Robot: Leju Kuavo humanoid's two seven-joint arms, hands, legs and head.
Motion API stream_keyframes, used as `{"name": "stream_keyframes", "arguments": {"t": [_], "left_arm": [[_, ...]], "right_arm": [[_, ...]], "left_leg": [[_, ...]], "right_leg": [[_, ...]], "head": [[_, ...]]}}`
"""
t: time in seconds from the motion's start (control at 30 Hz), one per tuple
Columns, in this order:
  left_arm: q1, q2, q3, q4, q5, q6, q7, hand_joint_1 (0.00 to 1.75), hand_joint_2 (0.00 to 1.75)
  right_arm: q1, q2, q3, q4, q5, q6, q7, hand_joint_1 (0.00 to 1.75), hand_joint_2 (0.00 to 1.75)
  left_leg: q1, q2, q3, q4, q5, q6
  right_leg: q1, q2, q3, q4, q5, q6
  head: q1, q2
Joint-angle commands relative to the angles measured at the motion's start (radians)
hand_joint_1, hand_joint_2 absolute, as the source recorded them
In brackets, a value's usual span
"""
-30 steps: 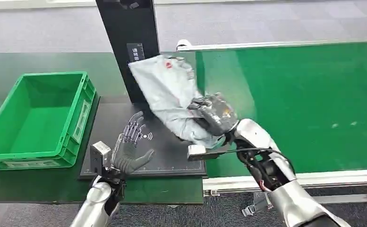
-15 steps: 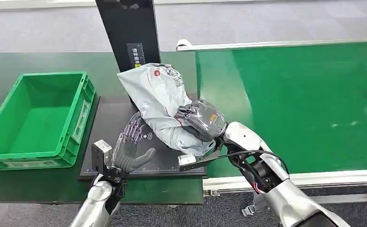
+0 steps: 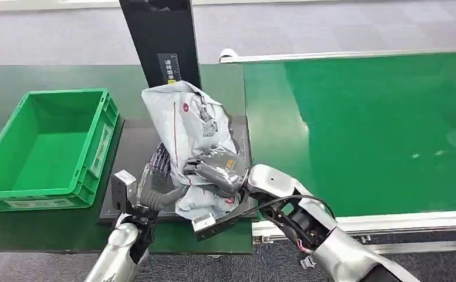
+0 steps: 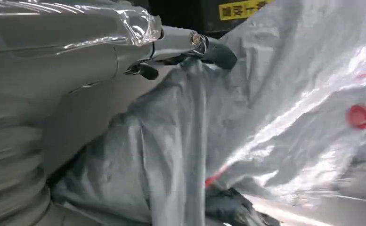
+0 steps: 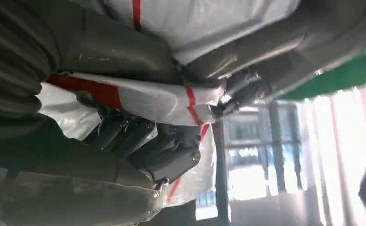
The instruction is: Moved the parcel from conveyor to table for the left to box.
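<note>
The parcel (image 3: 193, 126) is a crumpled grey plastic mailer with a printed label and a red mark. It stands tilted over the black pad on the desk, near the desk's conveyor-side edge, well apart from the empty green box (image 3: 43, 150) at the desk's left.

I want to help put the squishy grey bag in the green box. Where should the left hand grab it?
Probably the lower left edge of the grey parcel, coming from the crate side. The right hand already grips the lower right part, and the left hand sits open against that free edge. The bag is soft and crumpled, so its folds should pinch easily.
</note>
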Motion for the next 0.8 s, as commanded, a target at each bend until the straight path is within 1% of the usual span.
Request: {"name": "stream_keyframes", "arguments": {"t": [0.03,0.07,0.1,0.17,0.23,0.27,0.3,0.33,0.37,0.53,0.57,0.6,0.63,0.67,0.7,0.73,0.77,0.8], "left_arm": [[-0.021,0.01,-0.025,0.08,0.015,-0.015,-0.015,0.0,1.75],[-0.021,0.01,-0.025,0.08,0.015,-0.015,-0.015,0.0,1.75],[-0.017,0.014,-0.029,0.073,0.015,-0.011,-0.013,0.0,1.75],[-0.018,0.016,-0.031,0.074,0.016,-0.008,-0.008,0.0,1.75],[-0.015,0.015,-0.029,0.071,0.019,-0.007,-0.006,0.0,1.75],[-0.01,0.014,-0.027,0.065,0.019,-0.005,-0.005,0.0,1.75],[-0.01,0.014,-0.027,0.064,0.019,-0.005,-0.005,0.0,1.75],[-0.003,0.014,-0.024,0.052,0.018,-0.002,-0.003,0.0,1.75],[-0.001,0.016,-0.023,0.049,0.018,-0.002,-0.003,0.0,1.75],[0.008,0.02,-0.016,0.038,0.017,0.002,-0.001,0.0,1.75],[0.014,0.02,-0.01,0.032,0.017,0.004,-0.001,0.0,1.75],[0.015,0.02,-0.01,0.032,0.017,0.003,-0.001,0.0,1.75],[0.019,0.019,-0.003,0.024,0.015,0.007,-0.001,0.0,1.75],[0.019,0.019,-0.003,0.023,0.015,0.007,0.0,0.0,1.75],[0.016,0.018,0.0,0.021,0.014,0.009,-0.001,0.0,1.75],[0.01,0.016,0.001,0.022,0.014,0.009,0.001,0.0,1.75],[-0.002,0.012,0.001,0.03,0.015,0.009,0.006,0.0,1.75],[-0.02,0.01,-0.003,0.043,0.028,-0.012,0.014,0.0,1.75]], "right_arm": [[-0.083,0.015,0.145,0.367,-0.095,0.125,-0.018,1.75,1.75],[-0.083,0.015,0.145,0.367,-0.095,0.125,-0.018,1.75,1.75],[-0.086,0.015,0.154,0.371,-0.102,0.151,-0.018,1.75,1.75],[-0.089,0.02,0.167,0.389,-0.104,0.185,-0.004,1.75,1.75],[-0.092,0.025,0.172,0.414,-0.114,0.209,0.008,1.75,1.75],[-0.097,0.027,0.171,0.427,-0.12,0.203,0.023,1.75,1.75],[-0.099,0.026,0.171,0.428,-0.12,0.204,0.023,0.93,1.75],[-0.106,0.027,0.173,0.432,-0.119,0.176,0.039,0.07,1.75],[-0.113,0.027,0.17,0.43,-0.119,0.171,0.045,0.0,1.75],[-0.134,0.025,0.152,0.418,-0.108,0.113,0.1,0.0,1.75],[-0.127,0.02,0.126,0.394,-0.112,0.049,0.101,0.0,1.75],[-0.13,0.021,0.126,0.394,-0.112,0.05,0.101,0.0,1.75],[-0.111,0.018,0.075,0.353,-0.137,-0.037,0.067,0.0,1.75],[-0.114,0.02,0.074,0.351,-0.136,-0.034,0.068,0.0,1.75],[-0.082,0.016,0.007,0.285,-0.185,-0.112,0.012,0.0,1.75],[-0.07,0.015,-0.017,0.256,-0.205,-0.128,-0.007,0.0,1.75],[-0.044,0.008,-0.056,0.204,-0.225,-0.186,-0.048,0.0,1.75],[-0.02,-0.006,-0.072,0.147,-0.183,-0.291,-0.067,0.0,1.75]], "left_leg": [[0.0,0.0,0.003,-0.002,0.001,0.001],[-0.001,-0.001,0.001,-0.001,0.001,0.001],[-0.001,-0.002,0.002,-0.002,0.001,0.001],[-0.001,0.0,0.002,-0.001,0.0,0.0],[-0.001,0.0,0.002,-0.001,0.0,0.0],[-0.001,-0.001,0.002,-0.001,0.0,0.0],[-0.001,-0.002,0.003,-0.002,0.001,0.0],[-0.001,-0.002,0.003,-0.003,0.001,0.0],[-0.001,-0.001,0.002,-0.002,0.0,0.0],[-0.001,0.0,0.001,-0.001,0.001,0.001],[-0.001,0.0,0.001,-0.001,0.001,0.001],[-0.001,0.0,0.002,-0.001,0.001,0.001],[-0.001,0.0,0.001,0.0,0.0,0.0],[-0.001,0.0,0.002,-0.002,0.001,0.001],[-0.001,0.0,0.001,0.0,0.0,0.0],[-0.001,0.0,0.001,-0.001,0.0,0.001],[0.0,0.0,0.001,0.0,0.0,0.0],[0.0,-0.001,0.0,0.0,0.0,0.0]], "right_leg": [[0.0,-0.001,0.004,-0.003,0.001,0.0],[-0.001,-0.002,0.002,-0.001,0.0,0.0],[-0.001,-0.002,0.003,-0.002,0.0,0.0],[-0.001,0.0,0.002,-0.001,0.0,0.0],[-0.001,0.0,0.003,-0.001,0.0,0.0],[-0.001,-0.001,0.002,-0.001,0.0,0.0],[-0.001,-0.001,0.003,-0.002,0.0,-0.001],[-0.001,-0.001,0.004,-0.003,0.0,-0.001],[-0.001,0.0,0.003,-0.002,0.0,0.0],[-0.001,0.0,0.001,-0.001,0.001,0.0],[-0.001,0.0,0.001,-0.001,0.001,0.0],[-0.001,0.0,0.002,-0.001,0.001,0.0],[-0.001,0.0,0.002,-0.001,0.0,0.0],[-0.001,0.0,0.002,-0.002,0.001,0.0],[0.0,0.0,0.001,-0.001,0.001,0.0],[-0.001,0.0,0.002,-0.001,0.0,0.0],[0.0,0.0,0.001,-0.001,0.0,-0.001],[0.0,-0.001,0.001,0.0,0.0,0.0]], "head": [[0.0,0.0],[0.0,0.0],[0.001,0.0],[0.0,0.0],[0.0,0.0],[0.0,0.0],[0.0,0.0],[0.0,0.0],[0.0,0.0],[0.0,0.0],[0.0,0.0],[0.0,0.0],[0.0,0.0],[0.0,0.0],[0.0,0.0],[0.0,0.0],[0.0,0.0],[0.0,0.0]]}}
